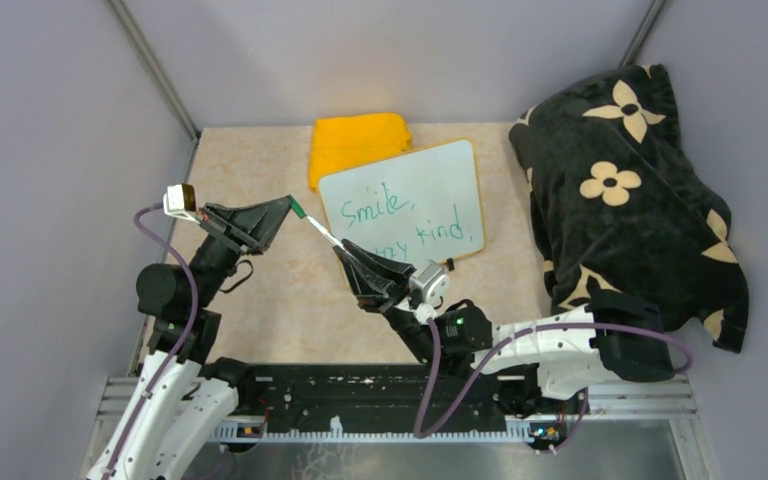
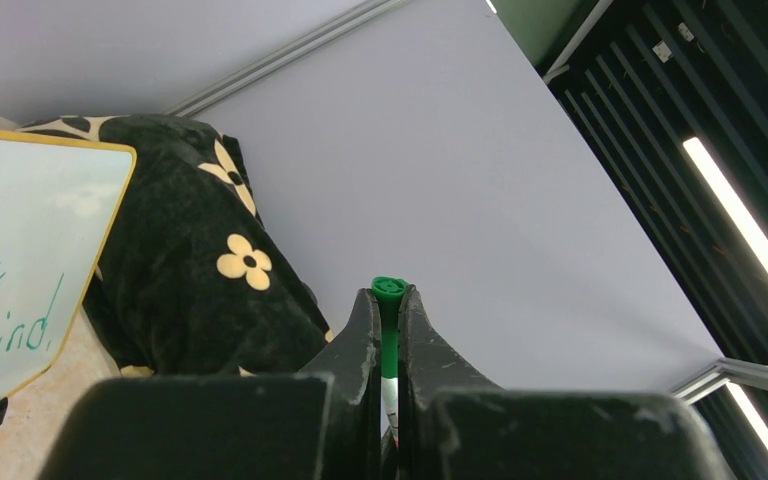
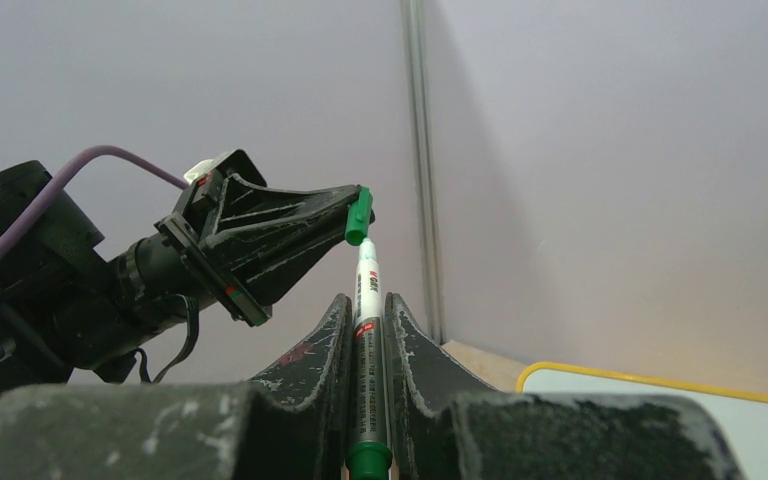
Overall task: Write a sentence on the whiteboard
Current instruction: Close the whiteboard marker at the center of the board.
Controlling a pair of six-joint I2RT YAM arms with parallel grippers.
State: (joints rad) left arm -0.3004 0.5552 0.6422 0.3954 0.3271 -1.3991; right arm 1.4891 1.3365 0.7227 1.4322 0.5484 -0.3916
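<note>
On the grey-walled beige table (image 1: 290, 300) the whiteboard (image 1: 440, 175), its green sentence (image 1: 380, 210) written, lies far-centre; left jaws grip the green cap (image 1: 298, 209), right jaws the marker (image 1: 322, 230) — only the left wrist view shows a ceiling light (image 2: 745, 235).

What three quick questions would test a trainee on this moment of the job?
1. True or false: the right gripper is shut on the marker.
2. What is the left gripper pinching? A) an eraser B) the green cap C) nothing
3. Fill in: the green words on the whiteboard end with "____".

Key: 1 true; 2 B; 3 kind.
</note>
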